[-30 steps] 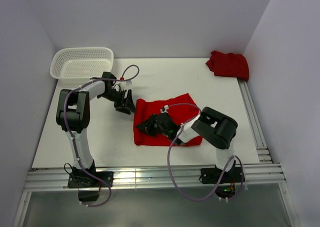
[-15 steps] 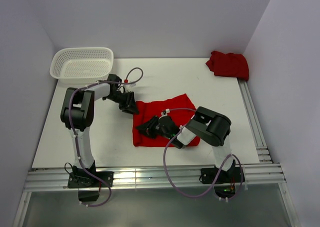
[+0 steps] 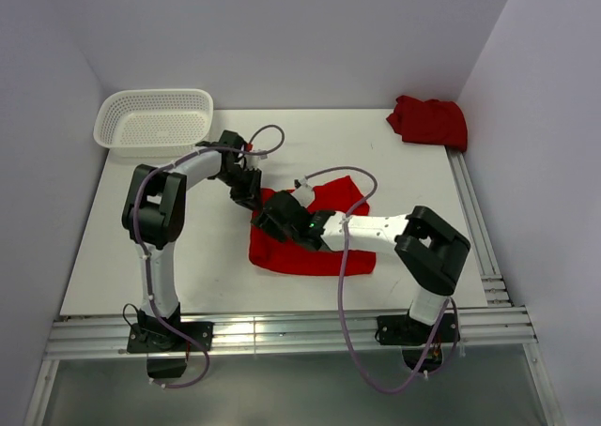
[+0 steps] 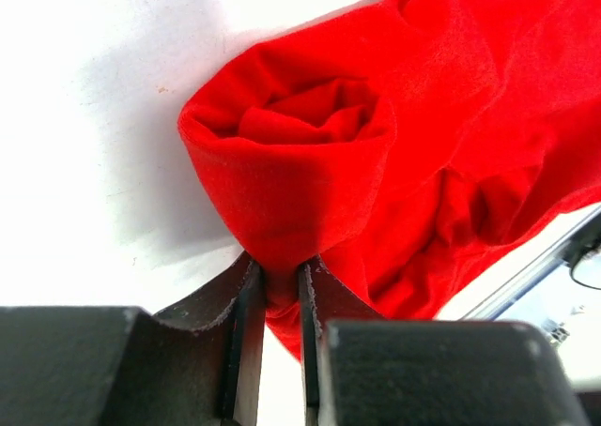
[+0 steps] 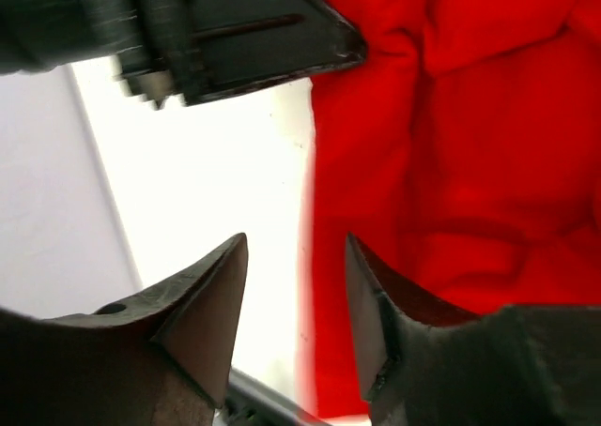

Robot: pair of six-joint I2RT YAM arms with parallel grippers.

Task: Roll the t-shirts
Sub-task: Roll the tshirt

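Note:
One red t-shirt point(image 3: 302, 260) lies in the middle of the table, its far left end rolled into a tube point(image 4: 291, 154). My left gripper point(image 3: 247, 192) is shut on the fabric at that rolled end, and the cloth is pinched between its jaws point(image 4: 280, 290). My right gripper point(image 3: 273, 217) is open and empty. It reaches over the shirt to its left edge and straddles the hem point(image 5: 296, 257), with the shirt point(image 5: 451, 163) to its right. The second red t-shirt point(image 3: 429, 121) lies crumpled at the back right corner.
A white mesh basket point(image 3: 155, 121) stands at the back left with nothing in it. The left gripper's finger point(image 5: 235, 32) shows at the top of the right wrist view. Metal rails run along the table's right edge point(image 3: 474, 221) and front edge point(image 3: 282, 332).
My left gripper has moved right onto the shirt's far left end and now pinches it. My right gripper has moved up over the shirt at its left edge.

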